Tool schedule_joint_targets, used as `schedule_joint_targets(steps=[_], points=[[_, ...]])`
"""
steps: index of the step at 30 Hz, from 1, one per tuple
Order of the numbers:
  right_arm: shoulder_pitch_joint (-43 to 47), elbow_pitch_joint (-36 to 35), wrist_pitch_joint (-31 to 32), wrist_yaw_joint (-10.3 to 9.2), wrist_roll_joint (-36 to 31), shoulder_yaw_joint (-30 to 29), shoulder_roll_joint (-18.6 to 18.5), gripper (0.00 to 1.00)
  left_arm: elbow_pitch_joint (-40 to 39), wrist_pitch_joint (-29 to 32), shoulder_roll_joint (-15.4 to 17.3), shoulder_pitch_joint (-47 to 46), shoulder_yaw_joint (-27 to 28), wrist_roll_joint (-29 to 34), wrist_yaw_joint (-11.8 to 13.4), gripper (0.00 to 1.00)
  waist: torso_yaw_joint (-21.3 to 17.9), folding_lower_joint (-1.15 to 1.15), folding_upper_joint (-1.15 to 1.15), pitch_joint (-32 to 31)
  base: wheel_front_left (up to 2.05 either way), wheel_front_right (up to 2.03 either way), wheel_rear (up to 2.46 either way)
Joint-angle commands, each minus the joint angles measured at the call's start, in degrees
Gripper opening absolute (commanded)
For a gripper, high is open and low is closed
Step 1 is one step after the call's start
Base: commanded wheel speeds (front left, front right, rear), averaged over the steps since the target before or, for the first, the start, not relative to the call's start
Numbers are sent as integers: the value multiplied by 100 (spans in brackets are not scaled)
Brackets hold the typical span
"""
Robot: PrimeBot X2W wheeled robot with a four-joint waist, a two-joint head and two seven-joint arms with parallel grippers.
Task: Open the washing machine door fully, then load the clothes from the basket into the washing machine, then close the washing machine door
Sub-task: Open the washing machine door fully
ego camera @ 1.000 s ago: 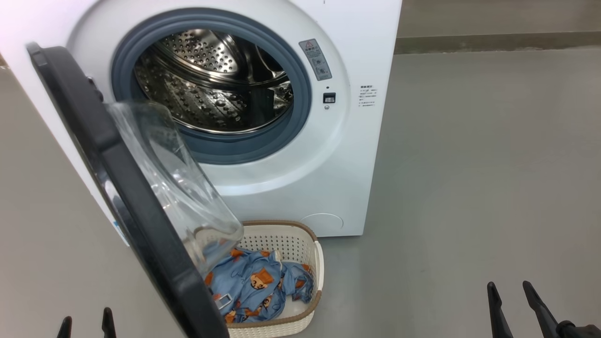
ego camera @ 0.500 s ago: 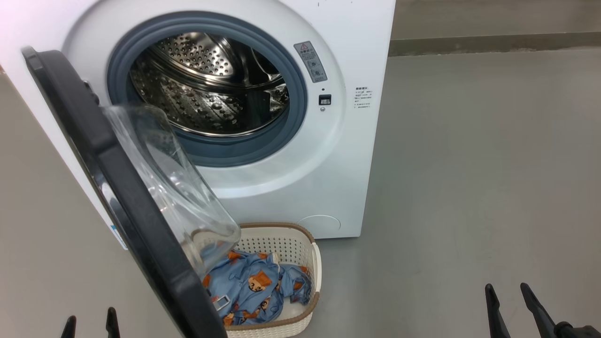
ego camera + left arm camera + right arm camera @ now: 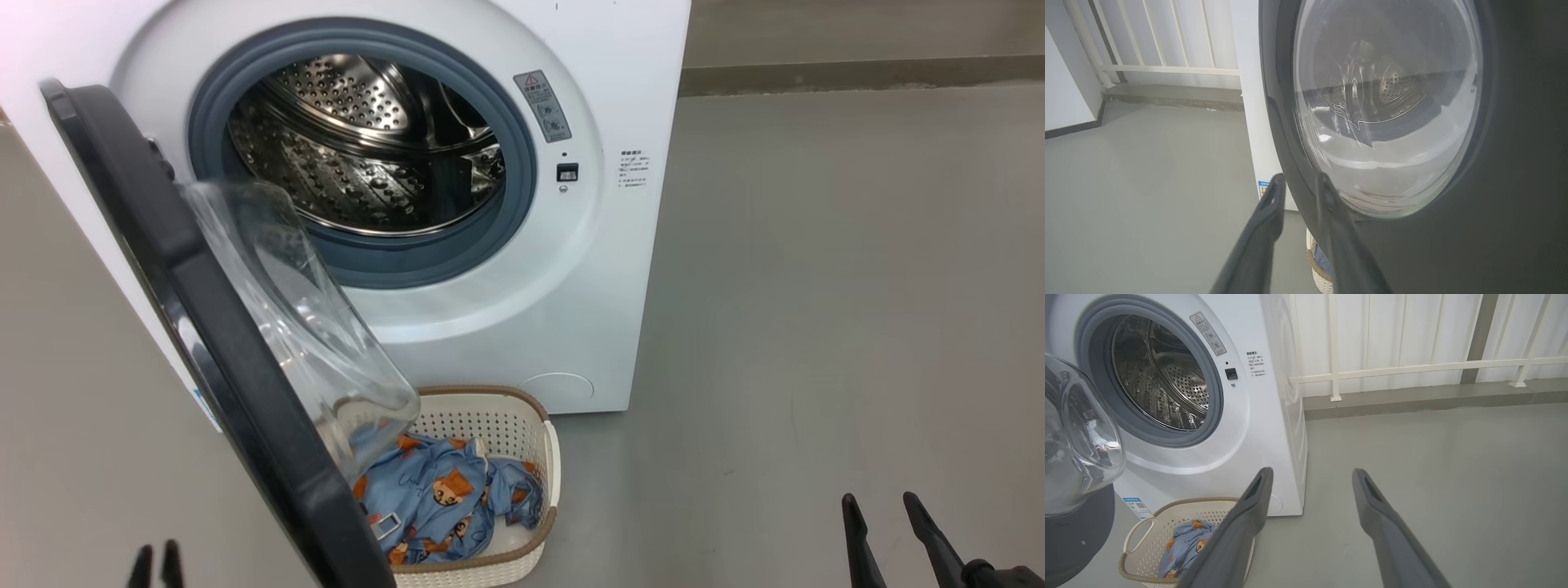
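Observation:
The white washing machine [image 3: 620, 245] stands ahead with its steel drum [image 3: 359, 147] exposed. Its black door [image 3: 204, 310] hangs partly open to the left, and the glass bowl [image 3: 302, 318] bulges over the basket [image 3: 549, 457] on the floor. Light-blue bear-print clothes [image 3: 441, 498] lie in the basket. My left gripper [image 3: 155, 563] sits low, left of the door's outer side, with a narrow gap between its fingers and nothing in them. In the left wrist view it [image 3: 1299, 183] points at the door rim [image 3: 1282, 134]. My right gripper [image 3: 878, 506] is open at the lower right, above bare floor.
Grey floor [image 3: 816, 327] stretches right of the machine. A low kerb and white railing [image 3: 1412, 367] run along the back. The basket [image 3: 1139, 535] stands tight against the machine's front, partly under the door glass [image 3: 1077, 437].
The left gripper's fingers have drawn closer together. The head camera has shifted slightly. The door, basket and right gripper stay as they were.

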Motion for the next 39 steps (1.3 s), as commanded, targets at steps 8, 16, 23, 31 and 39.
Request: schedule_joint_targets(steps=[8,16,23,31,39], points=[[-141,-172,-68,35,10,136,-71,100,-476,-37,74,-220,487,-168,297,0,28,0,0,39,0,0,0],[-120,-208,-68,35,23,70,-71,100,-2717,-37,74,-798,823,7,645,0,173,0,0,75,0,0,0],[-84,-201,-68,35,78,79,-71,100,-4519,-37,74,-1256,-22,213,357,0,390,0,0,78,0,0,0],[-134,-162,-68,35,167,162,-71,100,-4513,555,75,-1040,-2242,-21,-331,0,525,0,0,74,0,0,0],[-149,-128,-68,35,181,140,-71,100,-3458,1503,158,-459,-3113,-352,-381,0,619,0,0,112,0,0,0]])
